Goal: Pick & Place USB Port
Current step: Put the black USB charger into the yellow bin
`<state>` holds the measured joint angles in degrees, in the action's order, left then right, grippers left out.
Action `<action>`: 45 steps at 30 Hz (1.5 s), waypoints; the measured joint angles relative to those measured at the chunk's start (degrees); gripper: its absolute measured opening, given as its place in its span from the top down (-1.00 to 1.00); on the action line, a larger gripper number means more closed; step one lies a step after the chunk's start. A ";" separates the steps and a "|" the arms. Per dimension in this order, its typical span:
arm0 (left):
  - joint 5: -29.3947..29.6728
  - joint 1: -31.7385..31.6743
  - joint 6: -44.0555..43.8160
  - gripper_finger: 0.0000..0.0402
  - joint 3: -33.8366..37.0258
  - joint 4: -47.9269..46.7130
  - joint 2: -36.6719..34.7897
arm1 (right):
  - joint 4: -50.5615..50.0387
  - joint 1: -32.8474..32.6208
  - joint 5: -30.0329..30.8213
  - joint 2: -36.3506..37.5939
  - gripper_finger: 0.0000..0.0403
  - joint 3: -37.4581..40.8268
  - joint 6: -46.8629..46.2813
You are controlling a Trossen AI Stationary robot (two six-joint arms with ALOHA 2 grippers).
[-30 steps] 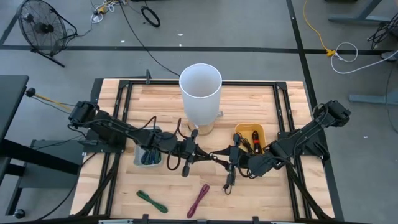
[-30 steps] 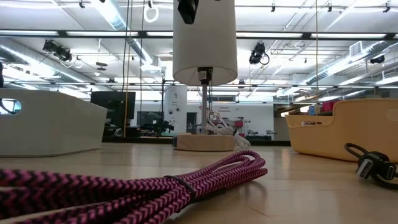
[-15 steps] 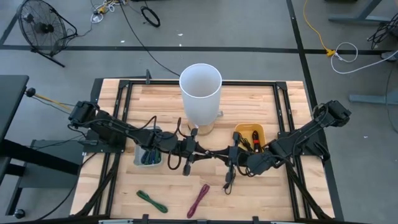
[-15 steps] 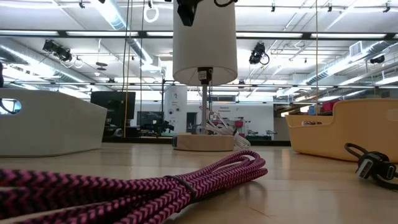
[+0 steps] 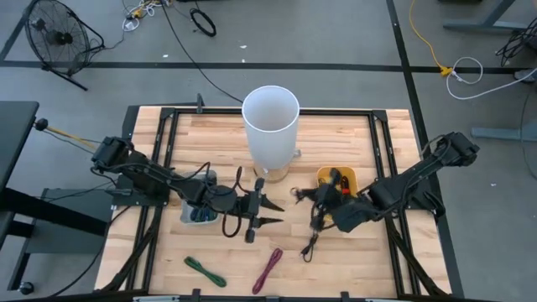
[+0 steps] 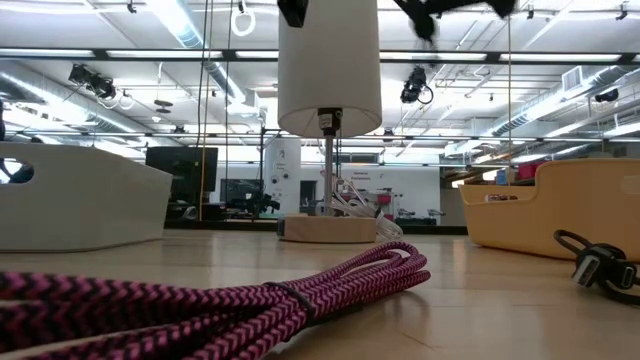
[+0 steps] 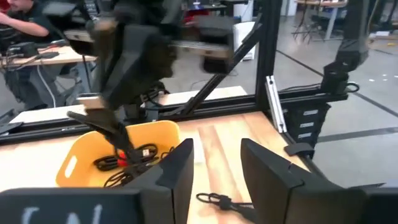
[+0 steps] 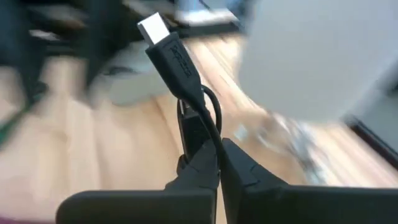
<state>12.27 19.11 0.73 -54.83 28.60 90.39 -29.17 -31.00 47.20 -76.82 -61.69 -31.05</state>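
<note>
usb cable point(image 8: 180, 68), black with a pale metal plug at its tip, sits pinched in the right end effector point(image 8: 214, 163), whose fingers are closed tight on the cord just below the connector, so the plug stands up past the fingertips. in the high view the right end effector point(image 5: 321, 200) hangs above the tabletop point(image 5: 336, 134) just beside the yellow bin point(image 5: 346, 178), with the rest of the cable trailing down toward the wood. the left end effector point(image 5: 267, 212) is near the middle of the tabletop, its fingers spread and holding nothing; the left wrist view shows a black cable lying on the wood between them. behind both stands the white lamp point(image 5: 270, 124), and a pink cable point(image 5: 268, 268) and a green cable point(image 5: 204, 270) lie at the front edge, well apart from the work.

the risk, as i judge it, is the grip itself: it is a thin pinch on a round cord, so the cable could slip or swivel during a quick move. the dangling length could also snag the bin rim or the cables already inside, dragging the plug out of the fingers before it is placed.
</note>
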 joint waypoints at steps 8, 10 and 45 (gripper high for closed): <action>0.64 0.70 -0.02 0.29 0.00 -0.81 -0.46 | -33.01 -0.68 -7.23 4.56 1.00 -0.04 -33.39; 0.63 0.89 0.01 0.30 0.02 -1.48 -0.44 | -39.00 -0.69 -11.15 4.49 1.00 -0.04 -40.08; 0.57 1.76 -0.03 0.30 0.09 -1.46 -0.40 | -30.06 1.36 -23.27 4.59 0.12 5.98 -34.93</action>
<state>12.84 20.86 0.70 -54.74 27.14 90.00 -59.23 -29.64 23.92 -72.23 -55.71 -65.97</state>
